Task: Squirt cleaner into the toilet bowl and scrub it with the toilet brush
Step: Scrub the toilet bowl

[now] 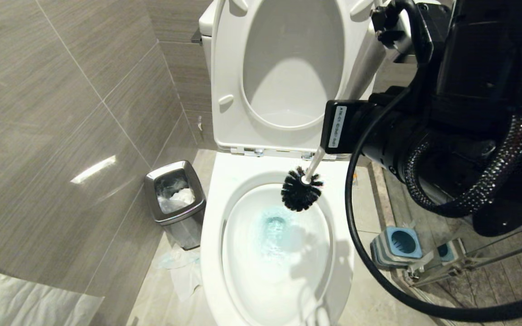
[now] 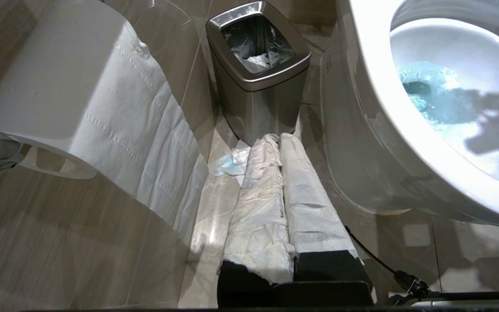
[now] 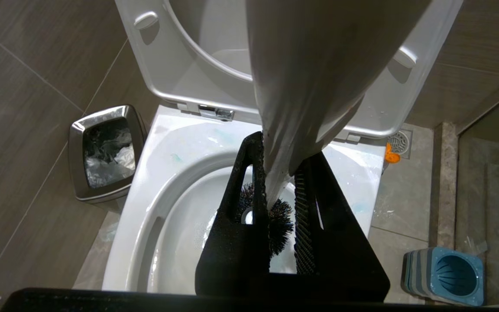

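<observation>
Grey tiled walls surround the toilet bowl [image 1: 215,213]. My right fingers [image 3: 275,203] clench the toilet brush [image 1: 302,188], its handle slanting down, bristles hanging over the bowl's back rim; blue water lies below and forward. My left fingers [image 2: 282,173] are closed, empty.

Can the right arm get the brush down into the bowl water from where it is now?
Probably yes. The right gripper holds the brush over the bowl's back rim, seat and lid up, nothing between the bristles and the blue water.
</observation>
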Tool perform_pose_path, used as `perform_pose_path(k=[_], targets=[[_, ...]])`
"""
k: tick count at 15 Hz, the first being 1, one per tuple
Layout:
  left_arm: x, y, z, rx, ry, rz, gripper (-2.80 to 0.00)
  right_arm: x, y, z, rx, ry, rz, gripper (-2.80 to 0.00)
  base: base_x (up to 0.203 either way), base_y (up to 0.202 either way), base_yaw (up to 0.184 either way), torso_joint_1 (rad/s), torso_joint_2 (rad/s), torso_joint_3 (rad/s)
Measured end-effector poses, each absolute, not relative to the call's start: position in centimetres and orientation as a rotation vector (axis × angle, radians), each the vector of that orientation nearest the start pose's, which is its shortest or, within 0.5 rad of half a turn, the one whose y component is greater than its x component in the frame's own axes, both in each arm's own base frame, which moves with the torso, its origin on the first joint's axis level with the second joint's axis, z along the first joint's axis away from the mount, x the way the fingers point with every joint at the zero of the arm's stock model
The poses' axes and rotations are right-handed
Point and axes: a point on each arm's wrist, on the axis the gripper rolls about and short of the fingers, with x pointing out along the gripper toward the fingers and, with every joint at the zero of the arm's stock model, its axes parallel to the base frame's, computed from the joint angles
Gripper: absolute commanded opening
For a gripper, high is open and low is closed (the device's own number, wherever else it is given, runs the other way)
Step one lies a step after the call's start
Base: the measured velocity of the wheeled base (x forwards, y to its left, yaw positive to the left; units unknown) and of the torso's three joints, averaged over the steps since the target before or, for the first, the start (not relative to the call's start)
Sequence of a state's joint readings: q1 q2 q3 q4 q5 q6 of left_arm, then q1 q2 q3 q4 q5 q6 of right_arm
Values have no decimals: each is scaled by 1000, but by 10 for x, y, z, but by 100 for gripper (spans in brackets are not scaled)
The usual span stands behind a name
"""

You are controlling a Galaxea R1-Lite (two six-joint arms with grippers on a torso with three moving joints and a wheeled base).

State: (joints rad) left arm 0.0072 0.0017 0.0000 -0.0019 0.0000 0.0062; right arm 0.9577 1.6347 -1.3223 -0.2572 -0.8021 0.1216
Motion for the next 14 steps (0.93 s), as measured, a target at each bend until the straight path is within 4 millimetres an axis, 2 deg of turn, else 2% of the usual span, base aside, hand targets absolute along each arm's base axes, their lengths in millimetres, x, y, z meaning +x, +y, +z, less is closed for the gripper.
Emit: perform_pose_path(k=[14], targets=[[-23, 0, 76, 6, -1, 7, -280, 186, 240, 312, 13, 49, 162, -280, 0, 0, 0, 0, 0, 0]])
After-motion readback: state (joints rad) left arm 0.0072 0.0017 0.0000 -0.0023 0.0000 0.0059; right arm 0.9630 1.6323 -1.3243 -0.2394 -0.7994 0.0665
